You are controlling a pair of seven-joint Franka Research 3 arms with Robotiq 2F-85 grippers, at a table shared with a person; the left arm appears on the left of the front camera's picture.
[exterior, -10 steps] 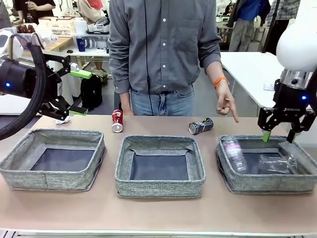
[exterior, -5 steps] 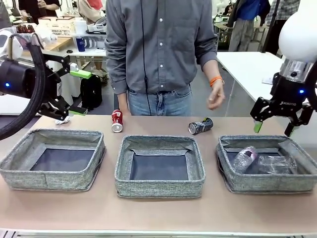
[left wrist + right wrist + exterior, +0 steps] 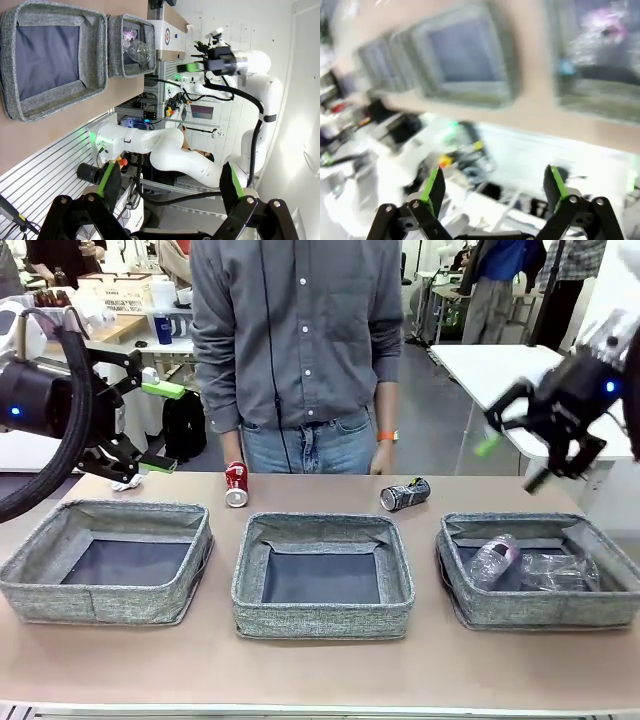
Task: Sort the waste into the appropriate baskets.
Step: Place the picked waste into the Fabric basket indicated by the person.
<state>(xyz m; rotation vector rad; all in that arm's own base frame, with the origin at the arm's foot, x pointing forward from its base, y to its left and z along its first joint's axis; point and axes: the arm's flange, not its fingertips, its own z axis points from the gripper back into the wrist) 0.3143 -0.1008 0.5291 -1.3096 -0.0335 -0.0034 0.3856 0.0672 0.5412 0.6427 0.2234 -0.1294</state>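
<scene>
Our right gripper (image 3: 511, 462) hangs open and empty, high over the right basket (image 3: 460, 605), where the pink-labelled bottle (image 3: 495, 560) and the clear bottle (image 3: 555, 570) lie. Our left gripper (image 3: 162, 428) gapes empty too, near the paper wad (image 3: 125, 483). The red can (image 3: 236, 484) and the black-and-silver can (image 3: 405, 494) sit behind the middle basket (image 3: 322, 618).

A white table (image 3: 500, 370) stands right, a cluttered desk (image 3: 115, 332) left, on grey floor (image 3: 440, 440)
</scene>
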